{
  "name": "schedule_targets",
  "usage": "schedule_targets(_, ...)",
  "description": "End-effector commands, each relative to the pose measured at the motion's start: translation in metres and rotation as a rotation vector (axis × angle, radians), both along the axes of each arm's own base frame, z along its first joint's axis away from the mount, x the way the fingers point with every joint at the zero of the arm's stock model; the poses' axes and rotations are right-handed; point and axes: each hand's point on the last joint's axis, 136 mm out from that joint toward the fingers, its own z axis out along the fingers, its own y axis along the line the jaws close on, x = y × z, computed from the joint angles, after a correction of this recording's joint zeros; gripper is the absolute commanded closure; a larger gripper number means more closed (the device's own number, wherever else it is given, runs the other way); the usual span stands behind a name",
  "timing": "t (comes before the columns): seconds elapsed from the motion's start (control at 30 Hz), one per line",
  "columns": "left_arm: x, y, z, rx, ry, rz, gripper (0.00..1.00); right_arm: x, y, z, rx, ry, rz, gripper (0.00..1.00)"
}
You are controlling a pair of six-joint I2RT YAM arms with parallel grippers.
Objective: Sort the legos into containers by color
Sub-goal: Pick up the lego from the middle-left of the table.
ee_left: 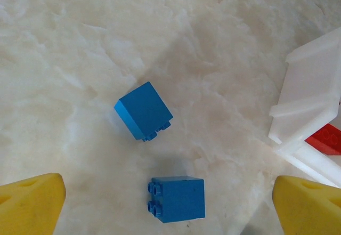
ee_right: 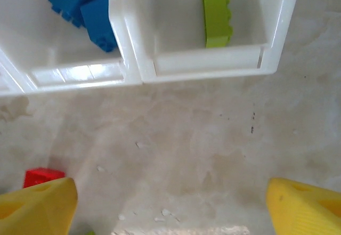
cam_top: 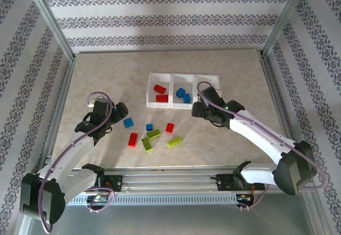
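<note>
The white three-part tray sits just above the middle of the overhead view. Its left compartment holds two red bricks and its middle one two blue bricks. In the right wrist view a lime green brick lies in the right compartment, at the top of the frame. The right gripper hangs over bare table just below the tray's near wall. Its yellow fingertips are spread wide into the bottom corners, with nothing between them. The left gripper is just as wide and empty. A tilted blue cube lies at the centre of its view, and a second blue cube sits low between its fingertips. From overhead, loose green pieces and loose red pieces lie scattered below the tray, around mid-frame.
</note>
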Motion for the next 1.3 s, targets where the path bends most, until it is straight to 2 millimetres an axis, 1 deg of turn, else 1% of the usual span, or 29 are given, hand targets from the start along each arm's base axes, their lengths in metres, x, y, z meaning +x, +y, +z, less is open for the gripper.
schedule_targets(0.0,-0.001,0.008,-0.005,0.036,0.042,-0.005,0.00,-0.009,-0.002,-0.003,-0.010,0.000,-0.041,0.02)
schedule_targets(0.13,0.005,0.013,-0.012,0.051,0.086,0.006,0.00,-0.012,0.002,-0.006,-0.023,0.001,-0.041,0.02)
schedule_targets(0.4,0.024,0.013,-0.024,0.070,0.159,-0.008,0.00,-0.012,0.011,-0.014,-0.029,0.029,-0.036,0.02)
schedule_targets(0.47,0.028,0.014,-0.029,0.074,0.179,-0.009,0.01,-0.012,0.013,-0.016,-0.034,0.035,-0.034,0.02)
schedule_targets(0.57,0.033,0.014,-0.038,0.072,0.213,-0.007,0.04,-0.012,0.016,-0.018,-0.033,0.044,-0.029,0.02)
schedule_targets(0.73,0.042,0.015,-0.054,0.070,0.270,-0.005,0.05,-0.012,0.019,-0.019,-0.033,0.050,-0.027,0.02)
schedule_targets(0.87,0.048,0.016,-0.067,0.080,0.315,-0.010,0.12,-0.011,0.018,-0.021,-0.035,0.056,-0.031,0.02)
schedule_targets(1.03,0.051,0.016,-0.081,0.089,0.363,-0.013,0.14,-0.011,0.019,-0.025,-0.034,0.064,-0.039,0.02)
schedule_targets(1.27,0.051,0.022,-0.093,0.119,0.400,-0.008,0.23,-0.009,0.023,-0.030,-0.031,0.074,-0.043,0.02)
